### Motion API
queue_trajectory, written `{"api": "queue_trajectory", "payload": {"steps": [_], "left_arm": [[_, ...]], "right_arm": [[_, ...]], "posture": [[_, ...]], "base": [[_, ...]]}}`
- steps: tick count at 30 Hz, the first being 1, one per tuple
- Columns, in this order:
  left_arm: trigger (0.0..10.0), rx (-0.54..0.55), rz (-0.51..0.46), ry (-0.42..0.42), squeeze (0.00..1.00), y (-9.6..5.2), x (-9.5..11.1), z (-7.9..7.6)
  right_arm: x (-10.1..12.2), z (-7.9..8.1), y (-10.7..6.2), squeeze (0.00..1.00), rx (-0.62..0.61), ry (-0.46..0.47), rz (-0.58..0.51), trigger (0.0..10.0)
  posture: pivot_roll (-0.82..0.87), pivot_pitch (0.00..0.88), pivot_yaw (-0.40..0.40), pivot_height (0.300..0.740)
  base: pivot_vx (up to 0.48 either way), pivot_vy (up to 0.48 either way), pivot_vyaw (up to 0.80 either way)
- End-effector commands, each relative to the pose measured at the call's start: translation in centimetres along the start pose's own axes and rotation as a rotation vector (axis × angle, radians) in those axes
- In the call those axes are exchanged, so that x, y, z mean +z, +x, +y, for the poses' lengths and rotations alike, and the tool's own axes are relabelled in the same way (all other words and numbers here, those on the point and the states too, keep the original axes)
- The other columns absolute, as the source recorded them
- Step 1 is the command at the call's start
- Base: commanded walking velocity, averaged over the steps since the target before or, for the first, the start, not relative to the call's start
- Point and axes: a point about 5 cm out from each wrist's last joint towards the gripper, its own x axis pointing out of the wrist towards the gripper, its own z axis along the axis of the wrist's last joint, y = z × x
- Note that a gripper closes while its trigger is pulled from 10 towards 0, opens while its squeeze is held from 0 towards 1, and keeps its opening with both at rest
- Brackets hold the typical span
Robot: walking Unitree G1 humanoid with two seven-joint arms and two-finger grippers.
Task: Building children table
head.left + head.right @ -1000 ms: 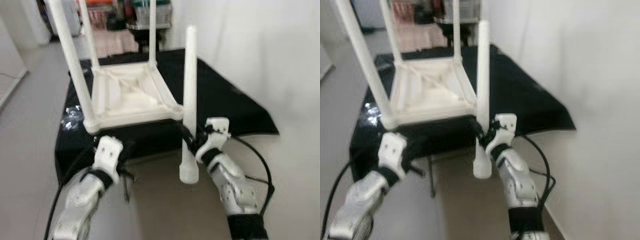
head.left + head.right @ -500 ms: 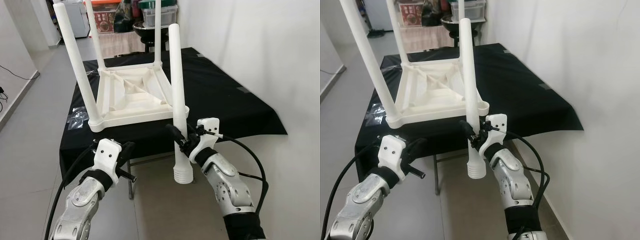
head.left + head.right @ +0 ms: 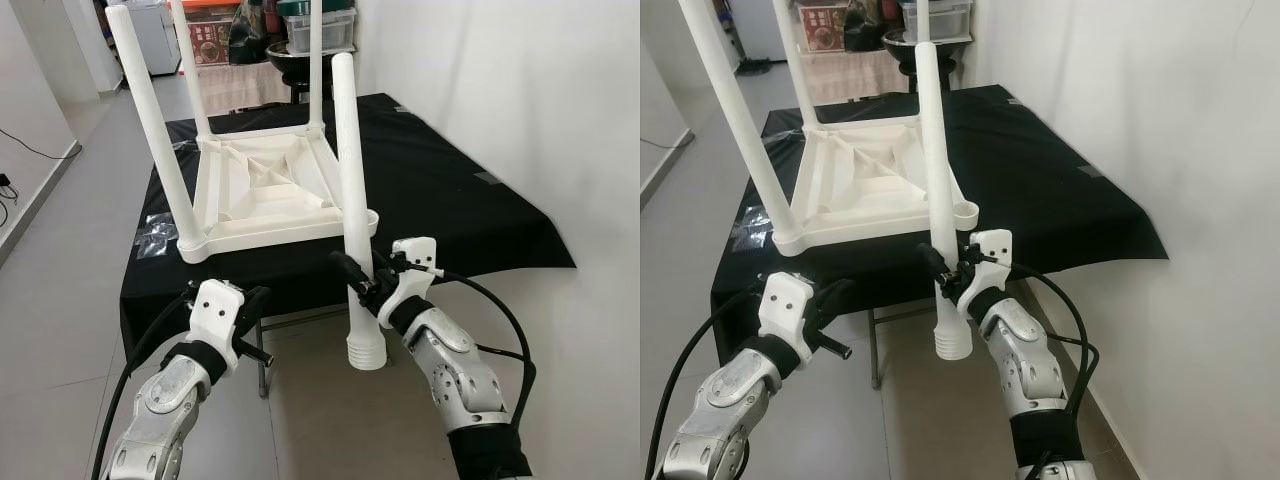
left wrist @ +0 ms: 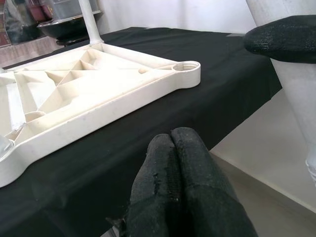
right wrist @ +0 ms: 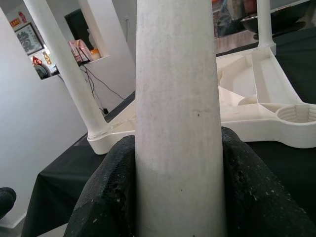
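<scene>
our right end effector (image 3: 362, 283) clamps the upright table leg (image 3: 347, 180); its empty corner socket (image 3: 366, 217) lies just beyond; left end effector (image 3: 255, 300) clenched, idle.

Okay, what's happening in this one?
The robot is putting together a white plastic table that lies upside down on a black-draped table, three legs already standing up from its corners. The right gripper is shut on the fourth leg, held upright just off the table's near edge by the empty corner socket. The left gripper is shut on nothing, in front of the edge.
</scene>
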Motion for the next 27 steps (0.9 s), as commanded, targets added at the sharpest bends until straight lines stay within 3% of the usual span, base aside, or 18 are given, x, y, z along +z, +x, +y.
{"api": "queue_trajectory", "payload": {"steps": [1, 3, 7, 9, 10, 13, 16, 21, 27], "left_arm": [[10.0, 0.006, -0.022, -0.008, 0.00, 0.1, 0.6, 0.4], [10.0, 0.006, -0.022, -0.008, 0.00, 0.1, 0.6, 0.4], [10.0, 0.015, -0.161, -0.090, 0.00, 0.6, 4.3, 2.0], [10.0, 0.015, -0.161, -0.090, 0.00, 0.6, 4.3, 2.0], [10.0, -0.028, -0.224, -0.144, 1.00, 0.7, 5.8, 2.0], [10.0, -0.028, -0.224, -0.144, 1.00, 0.7, 5.8, 2.0], [10.0, -0.170, -0.351, -0.287, 1.00, 0.6, 8.7, 1.1], [10.0, -0.191, -0.357, -0.284, 1.00, 0.8, 9.0, 1.1], [10.0, -0.205, -0.352, -0.291, 1.00, 1.1, 9.4, 1.2]], "right_arm": [[0.7, 0.0, 0.1, 0.00, 0.012, -0.036, -0.039, 10.0], [0.7, 0.0, 0.1, 0.00, 0.012, -0.036, -0.039, 10.0], [1.8, -0.3, -0.6, 0.00, 0.101, -0.189, -0.053, 10.0], [1.8, -0.3, -0.6, 0.00, 0.101, -0.189, -0.053, 10.0], [2.1, -0.4, -0.6, 0.00, 0.117, -0.228, -0.052, 10.0], [2.1, -0.4, -0.6, 0.00, 0.117, -0.228, -0.052, 10.0], [1.8, 0.8, -0.6, 0.00, 0.202, -0.334, -0.028, 10.0], [1.2, 3.0, -0.8, 0.00, 0.362, -0.417, 0.004, 10.0], [0.9, 3.8, -1.0, 0.00, 0.433, -0.441, 0.012, 10.0]], "posture": [[-0.09, 0.000, 0.028, 0.740], [-0.09, 0.000, 0.028, 0.740], [-0.09, 0.000, 0.032, 0.740], [-0.09, 0.000, 0.032, 0.740], [-0.09, 0.000, 0.036, 0.740], [-0.09, 0.000, 0.036, 0.740], [-0.10, 0.000, 0.039, 0.740], [-0.10, 0.000, 0.039, 0.740], [-0.10, 0.000, 0.038, 0.740]], "base": [[0.000, 0.000, 0.00], [0.000, 0.000, 0.00], [0.000, 0.000, 0.00], [0.000, 0.000, 0.00], [0.000, 0.000, 0.00], [0.000, 0.000, 0.00], [0.000, 0.000, 0.00], [0.000, 0.000, 0.00], [0.000, 0.000, 0.00]]}}
